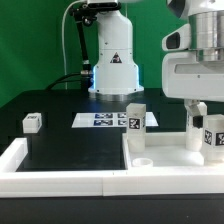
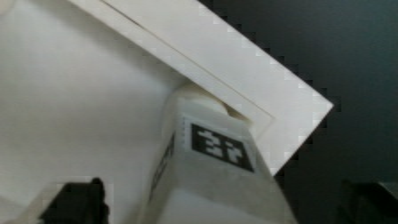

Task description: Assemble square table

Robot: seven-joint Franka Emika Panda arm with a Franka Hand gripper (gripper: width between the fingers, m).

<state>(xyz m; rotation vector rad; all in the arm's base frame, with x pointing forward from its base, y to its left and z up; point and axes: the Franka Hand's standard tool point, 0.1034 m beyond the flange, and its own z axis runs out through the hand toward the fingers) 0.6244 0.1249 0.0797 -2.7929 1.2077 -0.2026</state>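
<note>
At the exterior view's far left, a small leg block [image 1: 32, 122] lies on the black desk [image 1: 70, 145]. It sits just beyond the far left end of the white border wall [image 1: 60, 172], which runs along the left and near edges. Toward the middle and farther back, the marker board [image 1: 108, 120] lies flat in front of the robot base [image 1: 113, 62]. Just right of it, a second leg block [image 1: 135, 115] stands upright by the far left corner of the square slab [image 1: 170, 148], its tag facing the camera. The slab lies flat on the near right part of the desk, up against the border wall. A round corner socket [image 1: 143, 159] shows at its near left corner.

At the exterior view's right, the end effector [image 1: 197, 108] hangs over the slab's far right part. A tagged leg [image 1: 213, 137] stands upright just below it. From this angle it is hard to say whether that leg sits in a socket.

In the wrist view the leg rises between the two dark fingertips [image 2: 80, 200]. They stand wide, with a gap on either side of the leg, so the end effector is released and grips nothing. Beyond the leg, the slab's corner ends against the dark desk.
</note>
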